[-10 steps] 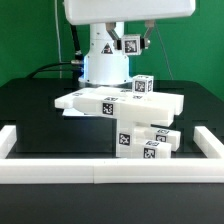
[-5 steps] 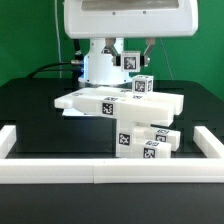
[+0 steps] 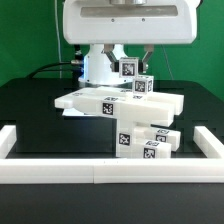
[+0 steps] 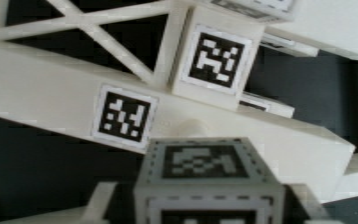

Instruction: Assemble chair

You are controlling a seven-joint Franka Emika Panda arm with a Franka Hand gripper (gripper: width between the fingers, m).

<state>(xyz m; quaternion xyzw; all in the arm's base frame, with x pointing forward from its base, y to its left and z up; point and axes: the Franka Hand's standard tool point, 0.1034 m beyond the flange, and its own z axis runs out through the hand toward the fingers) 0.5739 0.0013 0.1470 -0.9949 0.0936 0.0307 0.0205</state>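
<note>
In the exterior view my gripper (image 3: 128, 70) hangs over the back of the chair's flat white slab (image 3: 110, 103), shut on a small tagged white cube (image 3: 128, 67). A second tagged cube (image 3: 143, 85) stands on the slab just to the exterior view's right of it. Tagged leg blocks (image 3: 150, 140) lie stacked beneath the slab. In the wrist view the held cube (image 4: 201, 170) fills the space between both fingers (image 4: 123, 205) of the gripper (image 4: 202, 208), and the slab (image 4: 87, 75) with its tags lies beyond it.
Long white border rails (image 3: 100, 172) run along the front, with end pieces at the exterior view's left (image 3: 10, 140) and right (image 3: 212, 145). The arm's white base (image 3: 100, 65) stands behind the slab. The table top is black.
The gripper has come down with the cube, from the top of the exterior view to just above the slab beside the other cube. The chair parts on the table have not moved.
</note>
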